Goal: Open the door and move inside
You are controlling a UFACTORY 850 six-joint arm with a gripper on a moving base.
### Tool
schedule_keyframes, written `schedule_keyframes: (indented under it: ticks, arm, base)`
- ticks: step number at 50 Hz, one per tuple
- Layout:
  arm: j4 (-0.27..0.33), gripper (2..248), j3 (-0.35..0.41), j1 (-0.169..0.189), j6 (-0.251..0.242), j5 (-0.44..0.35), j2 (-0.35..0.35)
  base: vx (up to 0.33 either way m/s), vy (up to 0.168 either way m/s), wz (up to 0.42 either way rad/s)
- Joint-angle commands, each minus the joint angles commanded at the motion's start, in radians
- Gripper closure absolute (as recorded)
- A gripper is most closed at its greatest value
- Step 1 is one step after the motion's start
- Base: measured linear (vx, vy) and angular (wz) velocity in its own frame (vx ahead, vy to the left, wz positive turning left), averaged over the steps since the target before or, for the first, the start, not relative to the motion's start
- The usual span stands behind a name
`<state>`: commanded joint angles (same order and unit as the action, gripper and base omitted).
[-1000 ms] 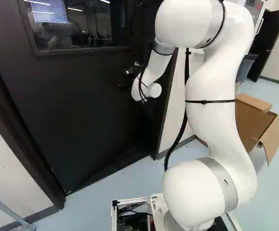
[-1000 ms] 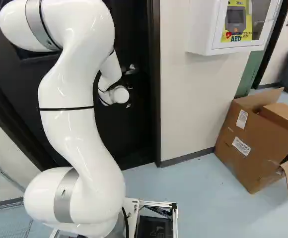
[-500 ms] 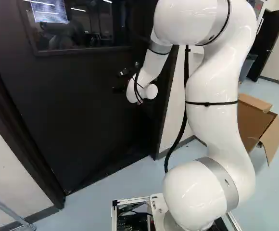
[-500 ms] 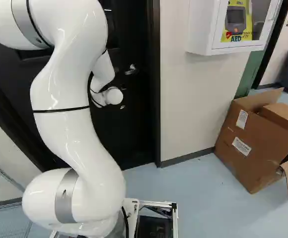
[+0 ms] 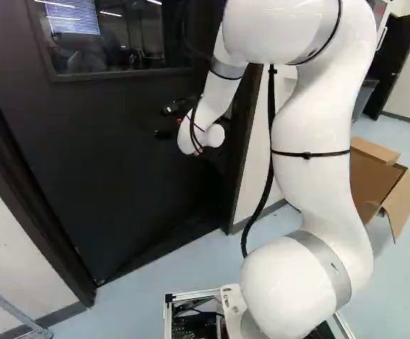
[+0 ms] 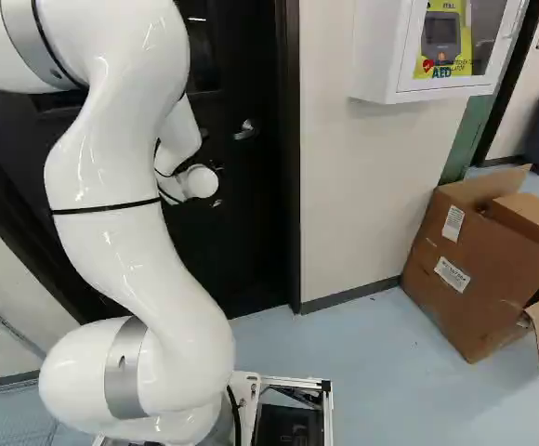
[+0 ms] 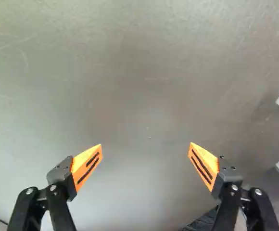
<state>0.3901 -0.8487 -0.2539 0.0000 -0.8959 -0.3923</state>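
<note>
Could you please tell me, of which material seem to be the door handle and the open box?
The door handle looks like smooth metal: it is silvery with bright highlights, though coated plastic is possible. The open box looks like matt brown cardboard; its flaps bend out along creases.

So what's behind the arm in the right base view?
The dark door; its silver handle shows clear of the arm. Most of the door's window is covered, and so is the gripper.
</note>
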Motion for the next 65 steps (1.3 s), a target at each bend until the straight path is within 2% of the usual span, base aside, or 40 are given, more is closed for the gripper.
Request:
schedule_keyframes:
  ticks: [13,22,65]
  arm:
    - [0.0,3,-0.022,-0.035,0.0,0.0,-0.017]
    - [0.0,3,-0.054,-0.047,0.0,0.0,-0.043]
    - [0.0,3,-0.308,-0.044,0.0,0.0,-0.236]
  base:
    - [0.0,0.0,0.0]
    - [0.0,0.0,0.0]
    - [0.0,0.0,0.0]
